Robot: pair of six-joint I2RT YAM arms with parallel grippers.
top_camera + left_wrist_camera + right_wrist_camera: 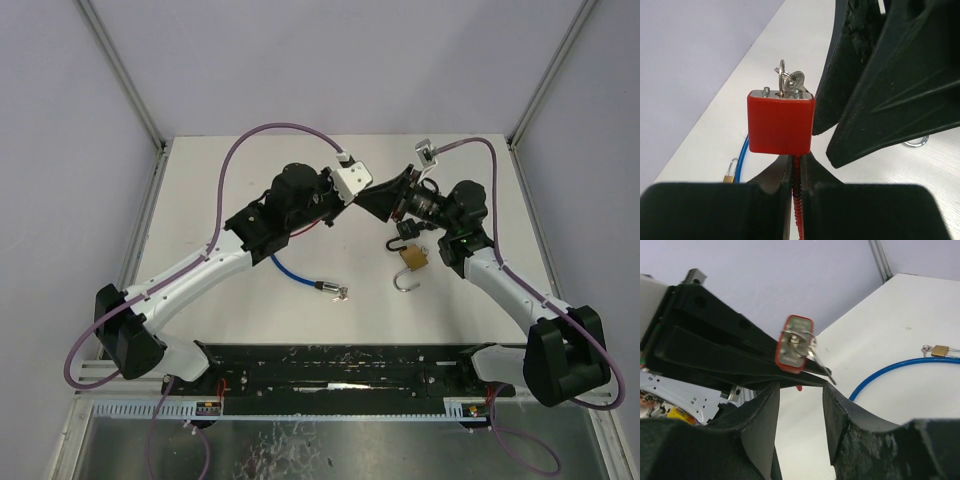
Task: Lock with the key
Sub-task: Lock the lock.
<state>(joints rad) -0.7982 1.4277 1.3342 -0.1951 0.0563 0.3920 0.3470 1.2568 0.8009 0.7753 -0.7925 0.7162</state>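
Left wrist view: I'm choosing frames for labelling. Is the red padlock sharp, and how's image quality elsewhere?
Left wrist: red padlock and key crisp, the near left pincer dark and soft. Right wrist: padlock sharp, right pincer black, nearly detailless. Top external: even light, faint shadows, sheen on the metal sheet.

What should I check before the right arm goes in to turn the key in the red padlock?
1. Left gripper shut on the red padlock, lock held off the table: ok.
2. Key seated in the keyhole, head sticking out: ok.
3. Right gripper open wide enough to take the key head: ok.
4. Key head between the right fingers: not ok; it lies beyond the fingertips.
5. Shackle pushed home into the lock body: cannot tell; the left fingers hide the joint.
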